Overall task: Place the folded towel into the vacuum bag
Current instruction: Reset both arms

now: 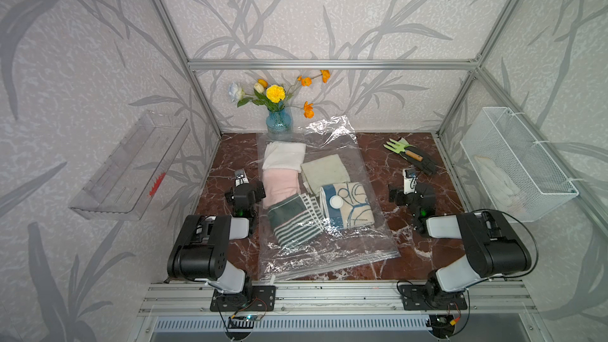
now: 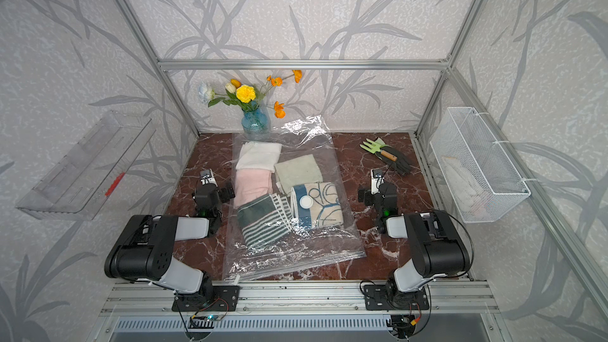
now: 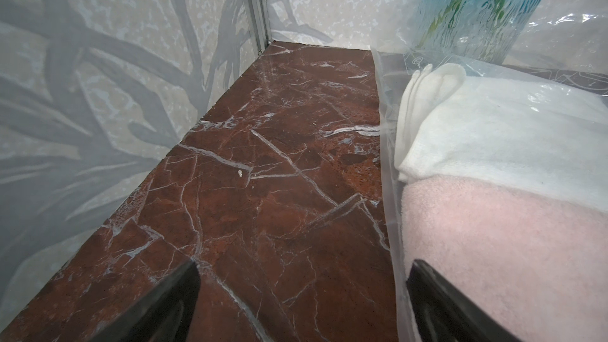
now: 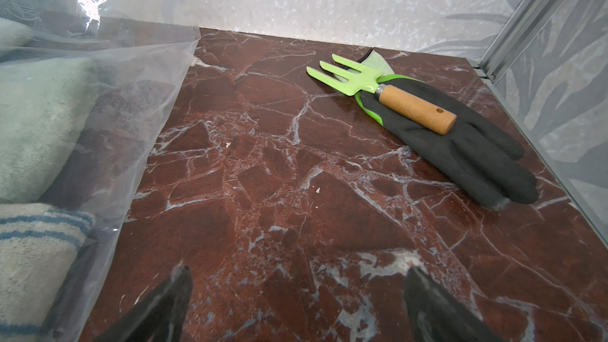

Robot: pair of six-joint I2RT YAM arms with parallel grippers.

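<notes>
The vacuum bag [image 1: 324, 251] [image 2: 296, 251] lies flat mid-table in both top views, its round white valve cap [image 1: 336, 202] facing up and its zip edge nearest me. Under its film lie several folded towels: white [image 1: 284, 155], pink [image 3: 493, 241], pale green [image 4: 36, 120], green-striped [image 1: 291, 222] and beige with blue [image 1: 348, 205]. My left gripper [image 3: 302, 268] [image 1: 241, 180] hovers open over bare marble beside the bag's left edge. My right gripper [image 4: 297, 271] [image 1: 410, 179] is open and empty to the right of the bag.
A blue glass vase [image 1: 279, 120] with flowers stands behind the bag, touching its far end. A green hand fork [image 4: 348, 77] rests on a black glove [image 4: 460, 146] at back right. A wire basket [image 1: 516, 162] and a clear shelf [image 1: 128, 166] hang on the side walls.
</notes>
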